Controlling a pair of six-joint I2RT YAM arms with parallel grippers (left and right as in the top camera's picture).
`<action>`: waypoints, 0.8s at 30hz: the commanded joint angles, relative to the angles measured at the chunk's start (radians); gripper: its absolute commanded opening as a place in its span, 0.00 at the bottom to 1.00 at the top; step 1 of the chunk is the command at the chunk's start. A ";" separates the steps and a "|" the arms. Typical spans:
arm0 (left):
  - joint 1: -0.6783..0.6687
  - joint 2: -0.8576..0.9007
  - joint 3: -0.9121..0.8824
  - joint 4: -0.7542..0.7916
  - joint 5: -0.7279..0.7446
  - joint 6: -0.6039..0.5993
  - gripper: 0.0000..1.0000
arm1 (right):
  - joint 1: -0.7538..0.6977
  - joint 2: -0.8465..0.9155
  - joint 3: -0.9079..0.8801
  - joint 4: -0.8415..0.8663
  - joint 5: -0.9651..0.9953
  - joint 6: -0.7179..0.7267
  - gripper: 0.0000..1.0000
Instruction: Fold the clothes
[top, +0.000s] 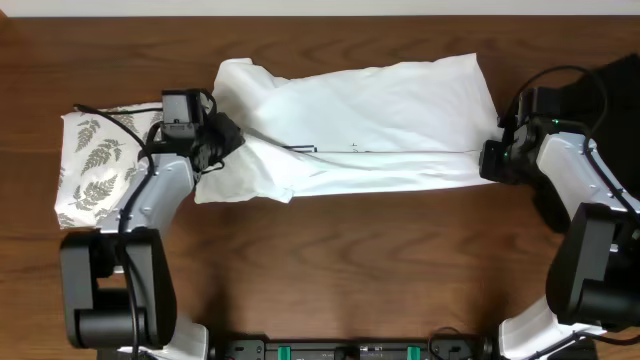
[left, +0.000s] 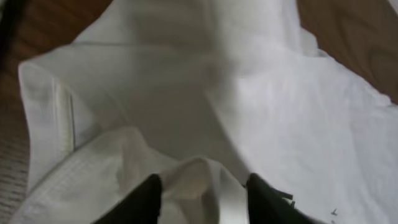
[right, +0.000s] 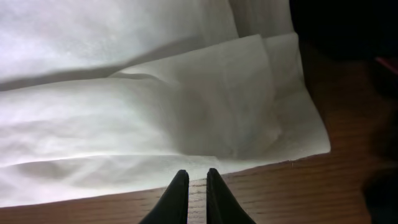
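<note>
Your left gripper (left: 202, 186) has its two fingers (left: 149, 199) apart, and a soft ridge of white cloth stands up between them without being pinched. In the overhead view this gripper (top: 222, 135) sits at the left end of the T-shirt (top: 380, 110), over the bunched sleeve and shoulder area. Around it, the left wrist view shows the shirt fanning towards the top of the frame, with a hemmed edge folded down the left side and a few small dark marks at the lower right.

Your right gripper (right: 194, 177) has its fingers drawn almost together, with only a thin slit between them. The tips meet the lower hem of the shirt at the bottom centre of the right wrist view, and you cannot tell whether the hem is caught. Seen from overhead, that gripper (top: 492, 160) is at the shirt's right end, near its lower corner.

The T-shirt lies across the middle of the bench (top: 350, 260) as a long band, folded lengthwise, with its lower edge doubled over in a narrower strip. The fold runs from left to right between the two grippers.

A folded fern-print cloth (top: 95, 160) lies just left of the left arm, at the left edge of the frame. A black garment (top: 615, 80) sits in the upper right corner, behind the right arm.
</note>
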 joint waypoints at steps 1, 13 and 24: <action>0.003 0.027 0.011 -0.017 -0.016 0.005 0.48 | 0.015 0.009 -0.003 0.000 -0.008 -0.006 0.11; 0.003 -0.024 0.011 -0.331 -0.016 0.061 0.43 | 0.015 0.009 -0.003 -0.023 -0.009 -0.006 0.08; 0.003 -0.023 0.011 -0.422 -0.060 0.072 0.43 | 0.055 0.009 -0.002 0.044 -0.079 -0.087 0.07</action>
